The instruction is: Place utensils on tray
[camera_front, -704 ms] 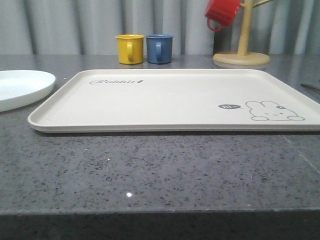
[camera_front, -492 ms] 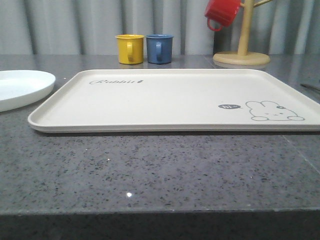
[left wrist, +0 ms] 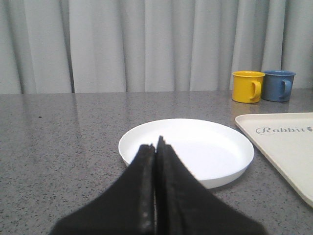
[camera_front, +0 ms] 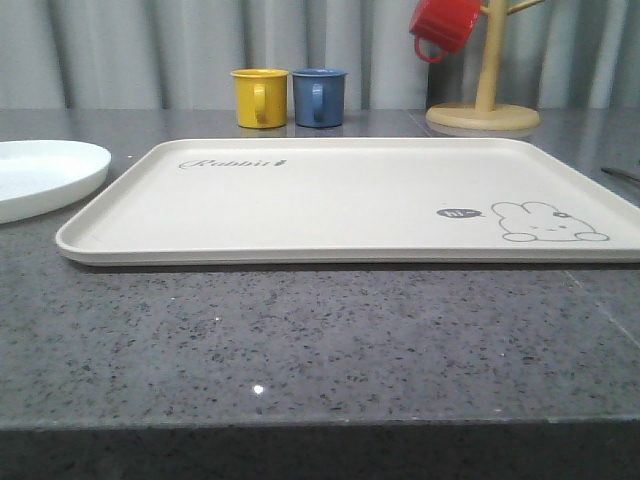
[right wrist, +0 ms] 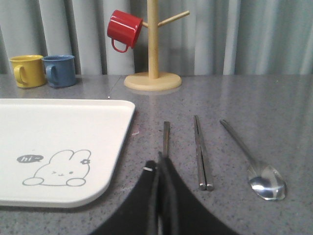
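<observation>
The cream tray (camera_front: pixel 340 200) with its rabbit drawing lies bare in the middle of the grey counter. A white plate (camera_front: pixel 40 170) sits just off the tray's left side. My left gripper (left wrist: pixel 156 142) is shut and holds nothing, its tips low in front of the plate (left wrist: pixel 205 147). To the right of the tray (right wrist: pixel 58 127) lie a fork (right wrist: pixel 166 134), a pair of chopsticks (right wrist: pixel 200 152) and a spoon (right wrist: pixel 266 181), side by side. My right gripper (right wrist: pixel 159 159) is shut over the near end of the fork, which it hides.
A yellow mug (camera_front: pixel 260 97) and a blue mug (camera_front: pixel 319 96) stand behind the tray. A wooden mug tree (camera_front: pixel 484 110) at the back right carries a red mug (camera_front: pixel 445 25). A curtain closes off the back. Bare counter lies between tray and front edge.
</observation>
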{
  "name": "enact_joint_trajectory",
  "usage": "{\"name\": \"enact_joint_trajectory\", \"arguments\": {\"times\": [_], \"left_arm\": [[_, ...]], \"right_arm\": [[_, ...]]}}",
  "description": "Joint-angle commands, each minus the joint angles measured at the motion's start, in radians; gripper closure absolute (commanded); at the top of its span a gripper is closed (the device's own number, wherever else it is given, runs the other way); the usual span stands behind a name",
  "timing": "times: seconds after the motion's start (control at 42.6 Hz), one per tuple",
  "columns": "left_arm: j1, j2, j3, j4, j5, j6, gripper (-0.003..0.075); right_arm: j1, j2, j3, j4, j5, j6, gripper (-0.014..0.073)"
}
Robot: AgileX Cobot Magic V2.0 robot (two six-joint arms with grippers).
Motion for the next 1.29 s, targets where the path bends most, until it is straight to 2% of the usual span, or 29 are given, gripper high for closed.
{"name": "enact_joint_trajectory", "arguments": {"times": [0.0,0.094,0.281,0.516,0.68,0.891,1.196,1.266], "left_arm": [[-0.009,-0.02,0.013,-0.001,-0.12,-0.005,0.0741],[-0.009,-0.02,-0.015,-0.001,-0.127,-0.005,0.0741],[-0.009,-0.002,-0.218,-0.001,0.008,-0.005,0.0741],[-0.009,0.175,-0.542,-0.001,0.283,-0.005,0.0741],[-0.009,0.322,-0.681,-0.001,0.429,-0.005,0.0741],[-0.009,0.431,-0.68,-0.001,0.435,-0.005,0.0741],[-0.009,0.498,-0.63,-0.004,0.445,-0.005,0.074],[-0.009,0.509,-0.63,-0.004,0.461,-0.005,0.0712]], "right_arm": [[-0.005,-0.014,-0.002,-0.003,-0.131,0.0,0.0661],[-0.005,-0.014,-0.043,0.007,-0.114,0.0,0.0661],[-0.005,0.009,-0.272,-0.008,0.12,-0.001,0.0661],[-0.005,0.206,-0.563,-0.008,0.352,-0.001,0.0661],[-0.005,0.353,-0.68,-0.008,0.512,-0.001,0.0661],[-0.005,0.495,-0.693,-0.008,0.601,-0.001,0.0661],[-0.005,0.584,-0.691,-0.008,0.637,-0.001,0.0655],[-0.005,0.592,-0.691,-0.008,0.642,-0.004,0.0607]]}}
